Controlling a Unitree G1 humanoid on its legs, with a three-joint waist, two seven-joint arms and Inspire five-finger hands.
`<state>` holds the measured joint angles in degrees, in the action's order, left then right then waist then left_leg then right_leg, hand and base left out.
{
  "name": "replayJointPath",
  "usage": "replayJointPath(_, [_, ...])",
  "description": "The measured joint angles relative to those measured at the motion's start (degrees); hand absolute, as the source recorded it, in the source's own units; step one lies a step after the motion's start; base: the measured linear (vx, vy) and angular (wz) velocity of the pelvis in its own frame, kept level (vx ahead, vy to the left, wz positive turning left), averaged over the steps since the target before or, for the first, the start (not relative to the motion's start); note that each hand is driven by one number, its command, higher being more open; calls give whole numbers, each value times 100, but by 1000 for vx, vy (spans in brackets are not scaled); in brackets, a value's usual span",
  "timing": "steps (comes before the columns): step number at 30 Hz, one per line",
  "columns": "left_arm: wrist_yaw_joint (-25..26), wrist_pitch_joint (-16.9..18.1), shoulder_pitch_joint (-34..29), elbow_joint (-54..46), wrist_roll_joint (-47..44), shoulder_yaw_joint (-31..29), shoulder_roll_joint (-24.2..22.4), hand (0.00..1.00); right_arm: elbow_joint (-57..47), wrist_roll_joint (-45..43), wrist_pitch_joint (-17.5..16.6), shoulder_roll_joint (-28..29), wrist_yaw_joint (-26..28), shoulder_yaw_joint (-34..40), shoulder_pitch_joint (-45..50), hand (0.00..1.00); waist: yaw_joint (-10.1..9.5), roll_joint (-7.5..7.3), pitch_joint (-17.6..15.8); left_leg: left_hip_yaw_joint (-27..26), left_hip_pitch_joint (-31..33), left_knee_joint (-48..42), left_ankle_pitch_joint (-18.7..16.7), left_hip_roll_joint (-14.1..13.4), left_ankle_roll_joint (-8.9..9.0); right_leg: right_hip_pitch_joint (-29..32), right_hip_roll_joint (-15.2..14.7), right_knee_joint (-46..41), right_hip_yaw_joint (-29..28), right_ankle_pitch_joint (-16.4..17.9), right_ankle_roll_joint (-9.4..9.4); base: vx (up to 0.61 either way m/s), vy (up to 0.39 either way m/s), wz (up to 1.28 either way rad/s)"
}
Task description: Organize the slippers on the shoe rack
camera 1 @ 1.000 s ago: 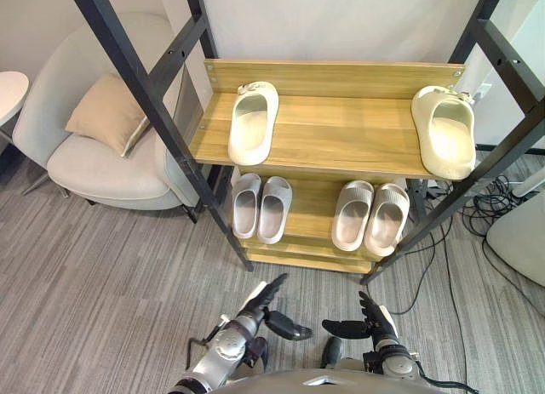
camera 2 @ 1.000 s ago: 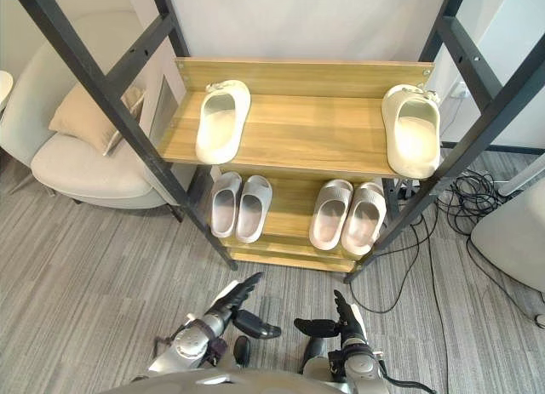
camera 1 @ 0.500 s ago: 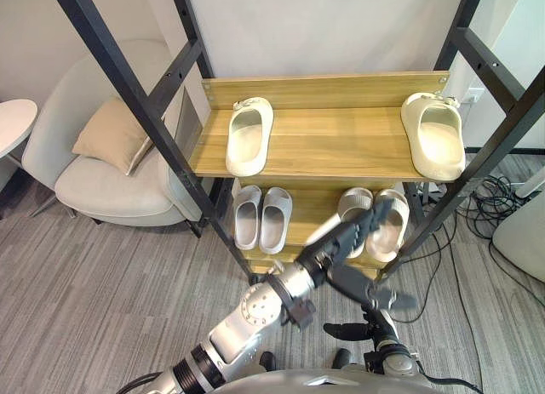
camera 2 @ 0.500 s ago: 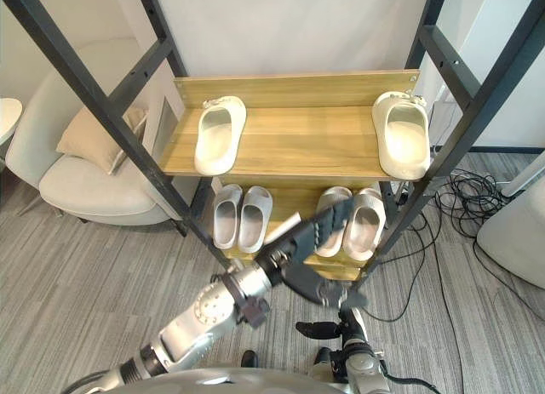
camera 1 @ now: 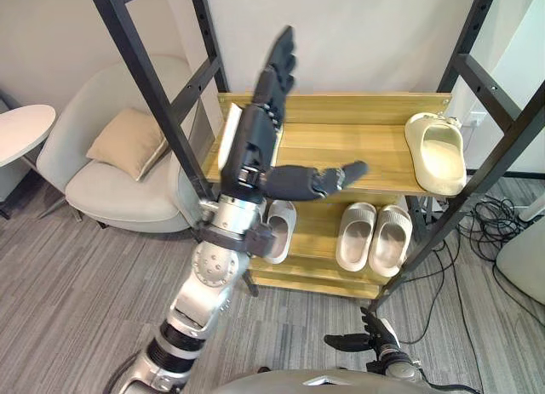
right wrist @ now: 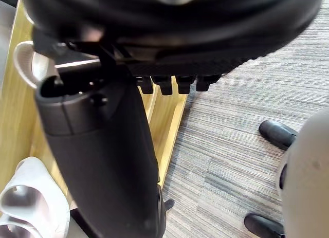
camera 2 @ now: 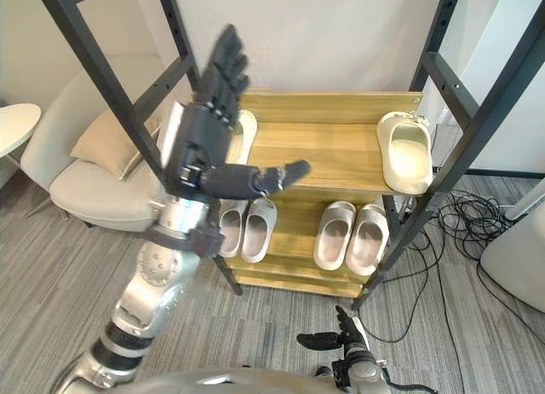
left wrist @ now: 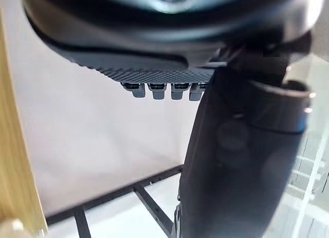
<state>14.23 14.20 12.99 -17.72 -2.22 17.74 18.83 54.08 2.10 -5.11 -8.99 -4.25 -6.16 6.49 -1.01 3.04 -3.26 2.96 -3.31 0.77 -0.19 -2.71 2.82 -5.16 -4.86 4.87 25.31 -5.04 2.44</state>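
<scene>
A cream slipper (camera 1: 436, 151) lies on the shoe rack's (camera 1: 375, 139) top shelf, two pairs (camera 1: 375, 237) below. The raised left hand (camera 1: 255, 147) and low right hand (camera 1: 362, 339) are both spread, empty.

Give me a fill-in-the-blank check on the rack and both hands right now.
The left hand, open before the top shelf, holds ____. One cream slipper lies at that shelf's ____ end. The grey slippers sit in ____ pairs on the lower shelf. The right hand, open, hangs low over the ____.
Missing: nothing; right; two; floor.
</scene>
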Motion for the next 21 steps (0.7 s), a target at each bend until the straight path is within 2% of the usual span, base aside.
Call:
replayJointPath(2, [106, -10, 97, 222, 275, -113, 129, 100, -21, 1, -2, -26, 3, 19, 15, 100, 11, -24, 8, -2, 5, 3, -1, -1, 1, 8, 0, 0, -4, 0, 0, 0, 0, 0])
replayJointPath(7, [181, -121, 531, 896, 932, -371, 812, 100, -102, 4, -5, -83, -2, 51, 96, 100, 18, -102, 23, -81, 46, 36, -5, -8, 7, 136, 9, 0, -94, -21, -27, 13, 10, -8])
replayJointPath(11, [190, -299, 841, 1548, 1319, -783, 1127, 100, -208, 11, -6, -70, -4, 59, 113, 100, 114, -142, 12, -194, 98, 80, -10, -8, 10, 264, 40, -1, -203, -30, -33, 46, 19, -14])
replayJointPath(14, [181, -417, 882, 1922, 1541, -793, 1514, 100, -221, 17, -8, -54, -4, 89, 110, 100, 149, -176, -11, -257, 65, 102, -26, -8, 5, 298, 45, 1, -303, -32, -35, 51, 31, -16])
replayJointPath(21, [185, -668, 888, 2377, 2093, -843, 1782, 100, -273, 24, -8, 1, -8, 279, 175, 100, 156, -225, -70, -406, 116, 105, -86, 1, -23, 434, 42, 21, -457, -58, -23, 14, 35, -12])
